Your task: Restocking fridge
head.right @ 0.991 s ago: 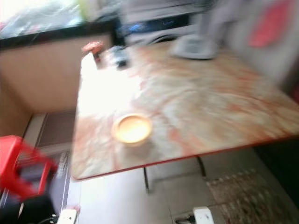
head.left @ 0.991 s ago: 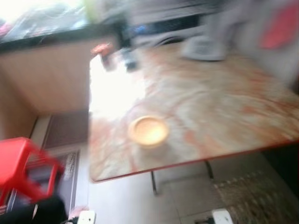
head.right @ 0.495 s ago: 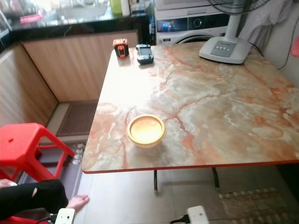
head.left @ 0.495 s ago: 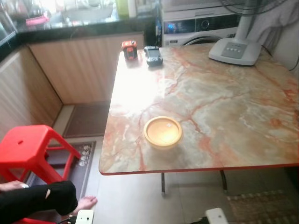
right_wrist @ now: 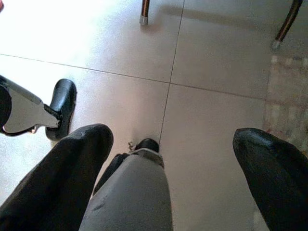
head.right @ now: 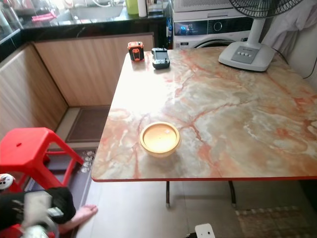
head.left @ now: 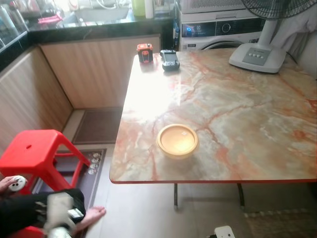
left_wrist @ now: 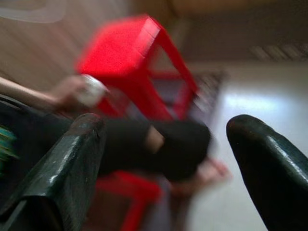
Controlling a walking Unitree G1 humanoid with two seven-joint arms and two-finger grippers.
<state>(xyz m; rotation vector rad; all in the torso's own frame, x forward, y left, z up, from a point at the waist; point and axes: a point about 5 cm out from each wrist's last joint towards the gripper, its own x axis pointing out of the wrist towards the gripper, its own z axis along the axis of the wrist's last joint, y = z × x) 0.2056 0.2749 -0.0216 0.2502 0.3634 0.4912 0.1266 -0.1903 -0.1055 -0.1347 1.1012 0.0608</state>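
Glossy black claw fingers, grey leg

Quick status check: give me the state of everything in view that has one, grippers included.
Yellow bowl: upright near the table's front edge, looks empty.
Fan: upright on the table's far corner.
Red stool: upright beside the table.
Left gripper: open, holding nothing.
Right gripper: open, holding nothing, over the floor.

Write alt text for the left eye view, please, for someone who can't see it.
A yellow bowl sits near the front edge of a marble-patterned table, with two small devices and a fan base at the far side. A red stool and a seated person's leg are at lower left.
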